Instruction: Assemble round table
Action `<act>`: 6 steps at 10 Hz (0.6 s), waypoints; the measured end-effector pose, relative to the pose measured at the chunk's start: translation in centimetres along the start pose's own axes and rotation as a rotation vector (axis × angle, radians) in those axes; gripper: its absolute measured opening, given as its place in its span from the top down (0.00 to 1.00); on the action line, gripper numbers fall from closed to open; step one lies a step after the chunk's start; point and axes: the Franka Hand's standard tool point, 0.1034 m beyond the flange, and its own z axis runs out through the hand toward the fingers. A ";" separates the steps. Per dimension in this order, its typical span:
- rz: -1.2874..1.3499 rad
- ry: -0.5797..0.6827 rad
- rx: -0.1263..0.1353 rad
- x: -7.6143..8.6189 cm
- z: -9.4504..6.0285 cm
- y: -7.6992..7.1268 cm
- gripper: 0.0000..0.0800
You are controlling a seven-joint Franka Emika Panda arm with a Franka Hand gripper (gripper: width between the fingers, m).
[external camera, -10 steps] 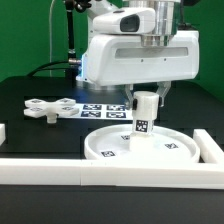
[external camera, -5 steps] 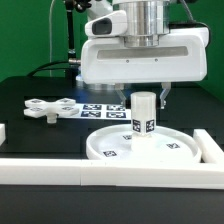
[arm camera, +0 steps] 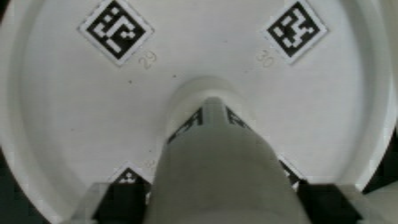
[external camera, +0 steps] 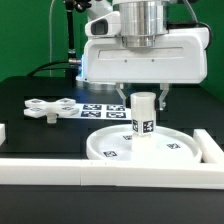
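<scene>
Exterior view: pincer (external camera: 141,98) closed on upright leg (external camera: 143,118) on disc (external camera: 110,150), cross base (external camera: 47,108) aside | wrist view: two disc tags (arm camera: 116,28) close

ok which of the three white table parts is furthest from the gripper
The flat cross-shaped base, out on the black tabletop at the exterior view's left; the leg stands on the round disc under the gripper.

1. The large rimmed round disc (external camera: 178,152) (arm camera: 196,70), white, is laid flat with its rim up; square tags are seen on its inner face.
2. The short cylindrical leg (external camera: 143,118) (arm camera: 222,150) is stood upright at the disc's centre.
3. The flat cross-shaped lobed base (external camera: 45,108) is laid well apart from the disc, toward the exterior view's left.
</scene>
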 end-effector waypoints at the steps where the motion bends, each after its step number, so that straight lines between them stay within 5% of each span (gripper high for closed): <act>1: 0.146 -0.009 0.017 0.1 0.0 0.1 0.49; 6: 0.739 -0.050 0.058 -0.6 0.1 -0.4 0.49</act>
